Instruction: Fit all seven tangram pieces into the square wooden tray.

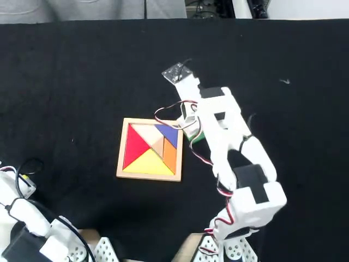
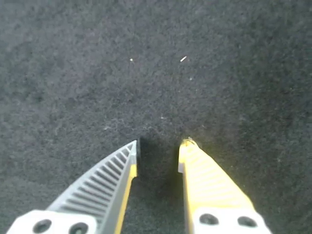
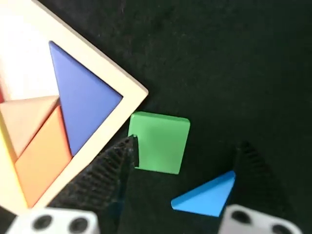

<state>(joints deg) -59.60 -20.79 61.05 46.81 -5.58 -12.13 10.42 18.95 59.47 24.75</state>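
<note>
The square wooden tray (image 1: pixel 150 176) lies mid-table and holds a red triangle (image 1: pixel 133 147), a yellow triangle (image 1: pixel 147 164), a dark blue triangle (image 3: pixel 83 102), an orange piece (image 3: pixel 41 165) and a pale wood triangle (image 3: pixel 27 119). Just outside the tray's corner (image 3: pixel 131 87) a green square (image 3: pixel 158 141) lies flat on the cloth. A small light blue triangle (image 3: pixel 204 195) lies beside it, between the black fingers of my right gripper (image 3: pixel 187 146), which is open and low over both pieces. My left gripper (image 2: pixel 158 148) is open over bare cloth.
Black cloth covers the table. The right arm (image 1: pixel 234 158) stretches from the front edge to the tray's right side, with loose wires (image 1: pixel 169 112) over the tray's top corner. The left arm (image 1: pixel 24 224) sits folded at the front left corner.
</note>
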